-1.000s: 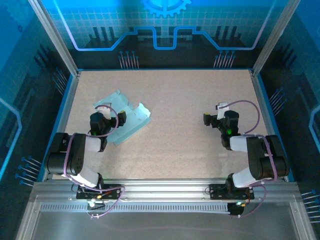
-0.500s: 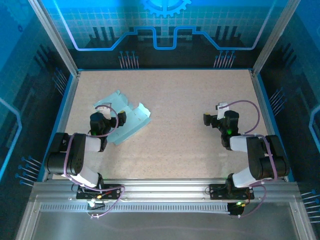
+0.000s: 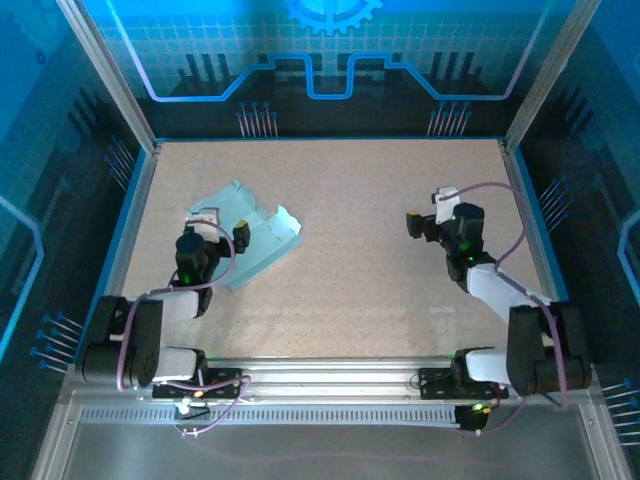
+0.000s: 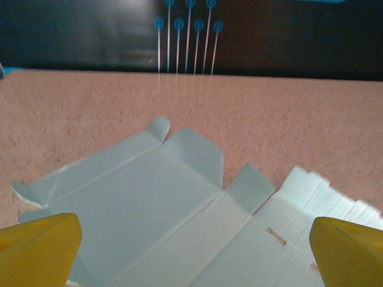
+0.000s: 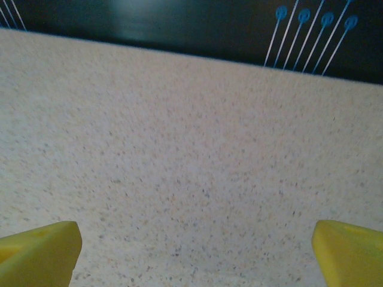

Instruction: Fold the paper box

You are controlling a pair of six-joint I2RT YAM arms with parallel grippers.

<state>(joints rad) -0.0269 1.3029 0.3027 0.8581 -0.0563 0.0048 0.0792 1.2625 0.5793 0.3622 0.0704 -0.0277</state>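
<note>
The paper box (image 3: 258,238) is a pale light-blue flat cutout with creases and raised flaps, lying on the left part of the table. In the left wrist view the paper box (image 4: 173,215) spreads below and ahead of the camera, flaps turned up at its far edge. My left gripper (image 3: 215,232) hovers over its near-left part, open, yellow fingertips (image 4: 42,245) wide apart with the card between and beneath them. My right gripper (image 3: 428,222) is open over bare table at the right, far from the box, its yellow fingertips (image 5: 350,251) spread wide.
The speckled beige table (image 3: 350,290) is framed by a blue rim and metal posts (image 3: 110,80). A dark back wall with blue pin markings (image 5: 311,30) lies beyond the far edge. The stretch between the arms holds only table surface.
Both arms have lifted their grippers. The right gripper moved higher above the table; the left gripper shifted a little over the box. The box has not moved.
</note>
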